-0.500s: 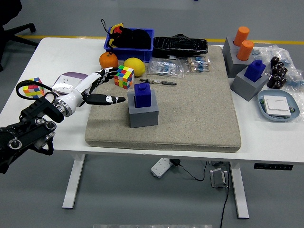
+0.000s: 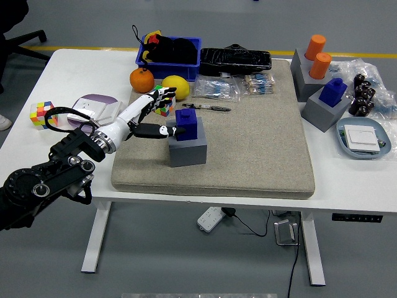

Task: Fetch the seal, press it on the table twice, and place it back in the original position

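Head view shows the left hand (image 2: 151, 115) with fingers spread beside the blue seal (image 2: 187, 123) on its gray block (image 2: 188, 152); it should close gently around the seal's sides.

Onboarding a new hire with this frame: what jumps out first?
First, the left hand reaching in from the lower left over the beige mat, fingers spread, thumb tip right by the blue seal on its grey holder near the mat's left edge. Next, the bright clutter behind it: an orange, a lemon and a blue bin. At far right, two orange seals stand on grey blocks.
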